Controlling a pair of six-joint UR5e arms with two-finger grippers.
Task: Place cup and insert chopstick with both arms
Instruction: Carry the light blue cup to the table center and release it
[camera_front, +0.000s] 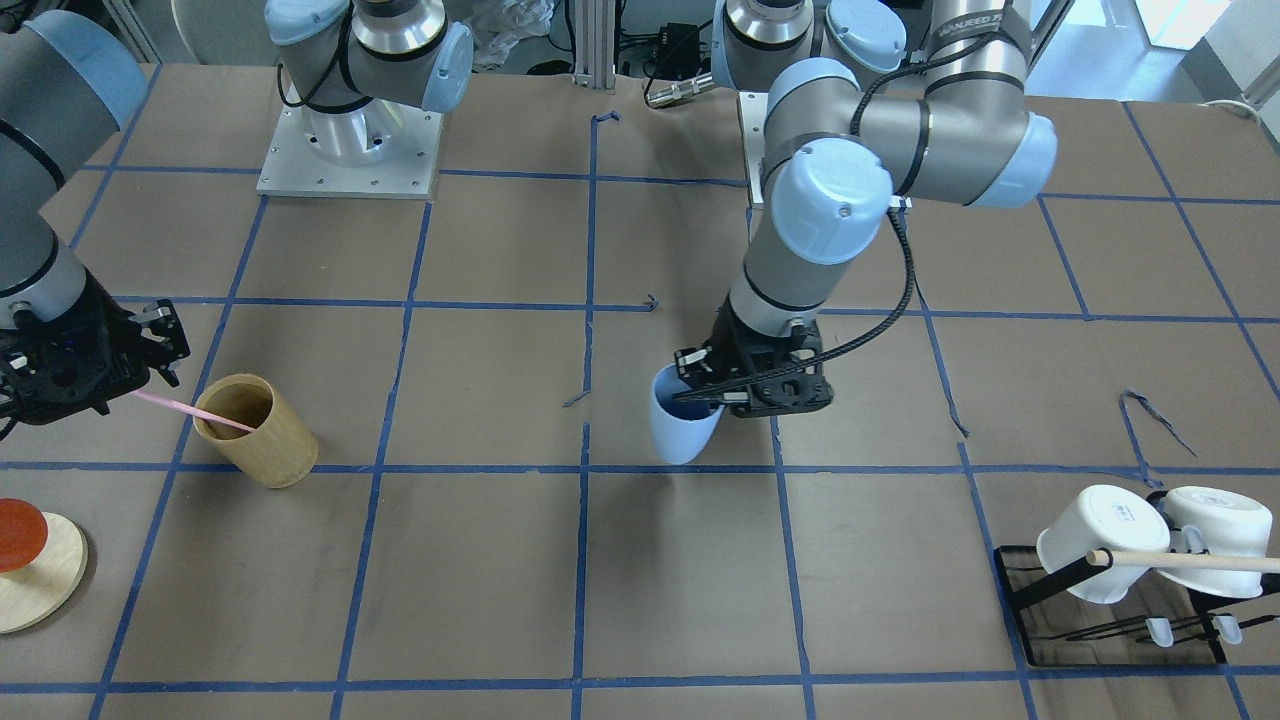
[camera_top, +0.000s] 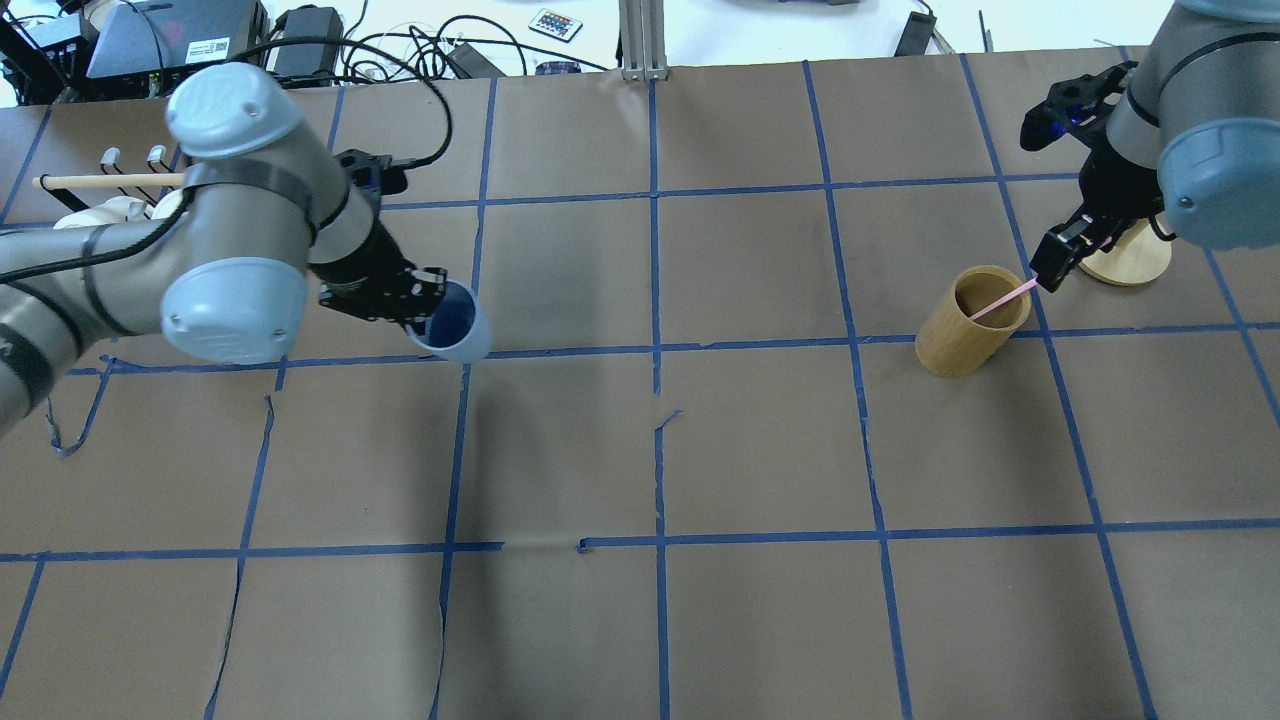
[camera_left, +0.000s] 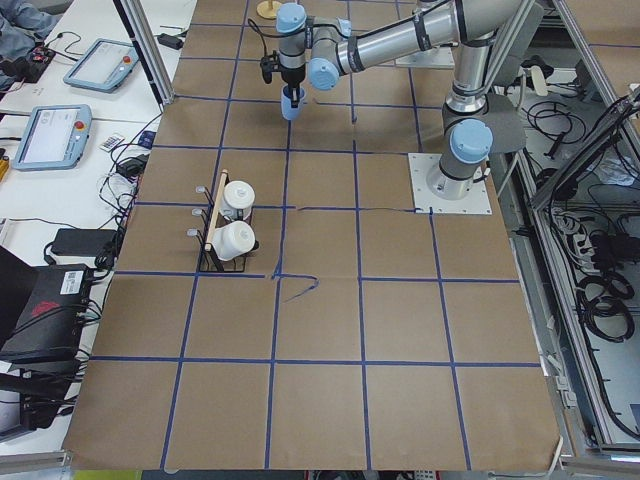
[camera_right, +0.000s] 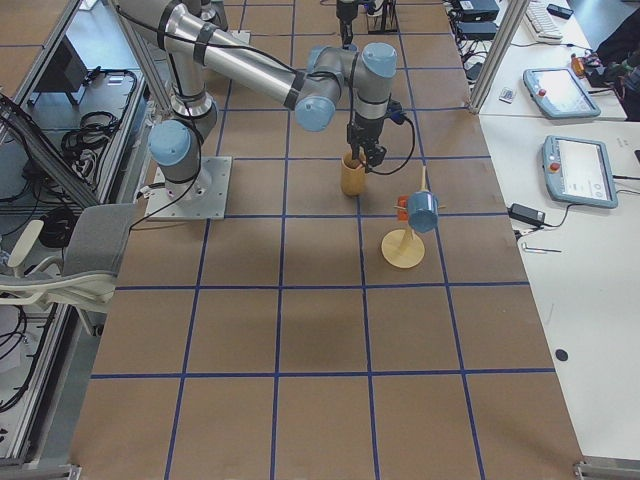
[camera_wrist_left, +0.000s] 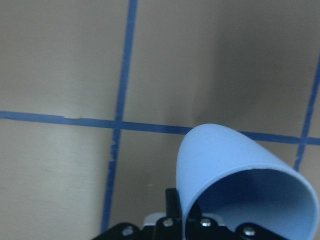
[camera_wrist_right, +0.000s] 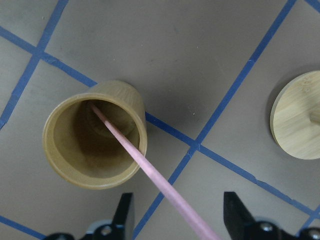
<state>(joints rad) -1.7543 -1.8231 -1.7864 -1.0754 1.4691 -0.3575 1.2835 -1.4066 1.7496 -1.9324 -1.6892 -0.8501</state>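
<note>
My left gripper is shut on the rim of the light-blue cup. It holds the cup tilted, low over the middle of the table. The cup also shows in the overhead view and the left wrist view. My right gripper is open just beside the tan wooden holder. The pale-pink chopstick leans in that holder, lower end on its floor. Its upper end passes between my spread fingers without touching them.
A black rack with two white mugs and a wooden dowel stands at the table's end on my left. A round wooden base sits just behind my right gripper. Blue tape lines grid the brown table.
</note>
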